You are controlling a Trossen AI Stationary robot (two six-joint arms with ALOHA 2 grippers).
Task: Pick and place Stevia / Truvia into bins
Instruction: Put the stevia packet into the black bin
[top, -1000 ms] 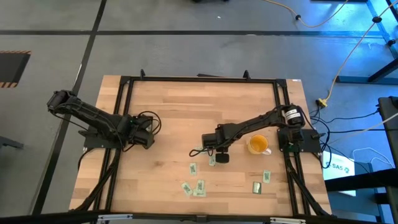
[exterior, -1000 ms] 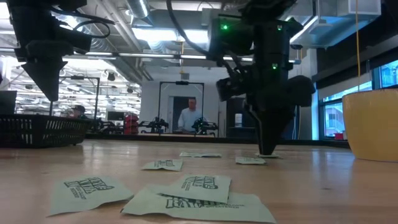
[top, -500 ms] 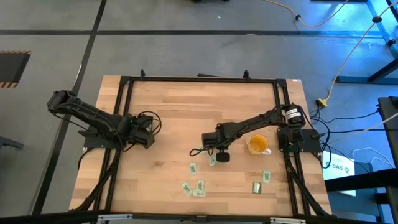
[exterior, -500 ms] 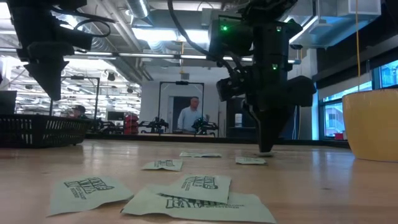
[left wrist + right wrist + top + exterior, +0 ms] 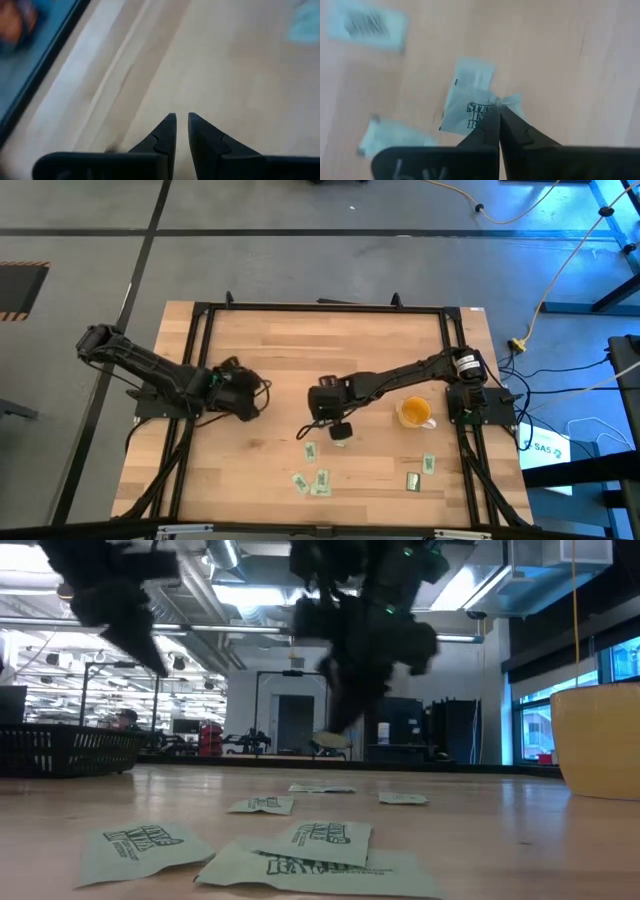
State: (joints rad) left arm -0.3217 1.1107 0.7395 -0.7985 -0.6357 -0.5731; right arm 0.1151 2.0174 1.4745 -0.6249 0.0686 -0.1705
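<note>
Right gripper (image 5: pixel 498 111): hanging above the middle of the wooden table (image 5: pixel 280 350), fingers pinched together on one corner of a Stevia sachet (image 5: pixel 467 107); in the low view the sachet is hanging clear of the wood under the arm.

Left gripper (image 5: pixel 182 120): moving over the table's left part, fingers nearly closed with a thin gap, holding nothing.

Loose sachets (image 5: pixel 320 479): lying scattered on the front half of the table, several in a near-touching cluster (image 5: pixel 300 850), others well apart towards the right.

Bin: a black mesh basket (image 5: pixel 65 750) is showing at the left edge of the low view; I cannot place it for certain in the high view.

Yellow cup (image 5: pixel 415 412): standing on the table just beside the right arm.

Risk, grip: the sachet is dangling by a corner only, so a quick swing is likely to be shaking it loose or letting it twist out.

Risk, drop: a light paper sachet released from height may be fluttering past the low bin wall.

Risk, route: the carry to the left is heading towards the left arm, so the two arms may be crowding each other.
</note>
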